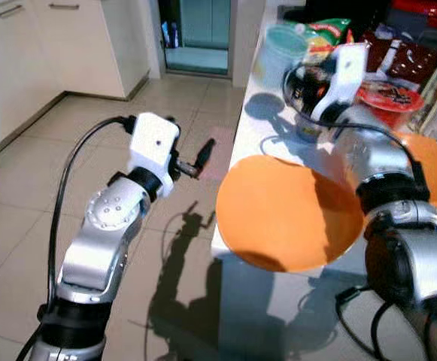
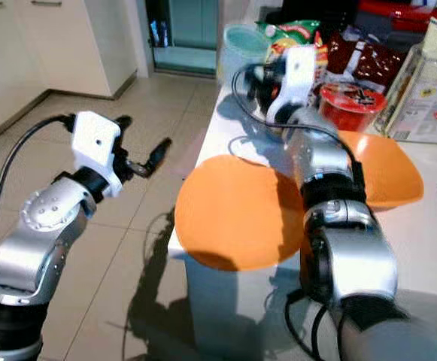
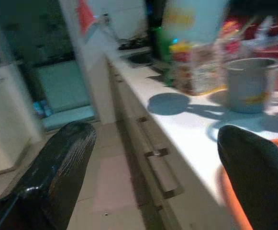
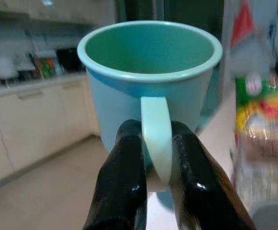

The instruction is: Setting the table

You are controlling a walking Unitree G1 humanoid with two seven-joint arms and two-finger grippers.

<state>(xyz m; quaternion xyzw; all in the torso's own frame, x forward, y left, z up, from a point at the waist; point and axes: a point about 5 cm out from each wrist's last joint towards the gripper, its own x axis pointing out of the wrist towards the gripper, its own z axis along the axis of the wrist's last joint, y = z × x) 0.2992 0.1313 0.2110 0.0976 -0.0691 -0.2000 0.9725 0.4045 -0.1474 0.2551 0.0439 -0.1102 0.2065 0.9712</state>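
While the left gripper [image 3: 153,177] hangs wide open and empty at nine o'clock of the orange plate [image 1: 286,214], the right gripper [image 4: 153,184] pinches the mug [image 4: 148,81] handle at twelve o'clock.

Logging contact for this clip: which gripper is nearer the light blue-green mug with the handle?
Right. The right gripper is clamped on the handle of the light blue-green mug at the counter's far end. The left gripper hangs open over the floor, off the counter's edge.
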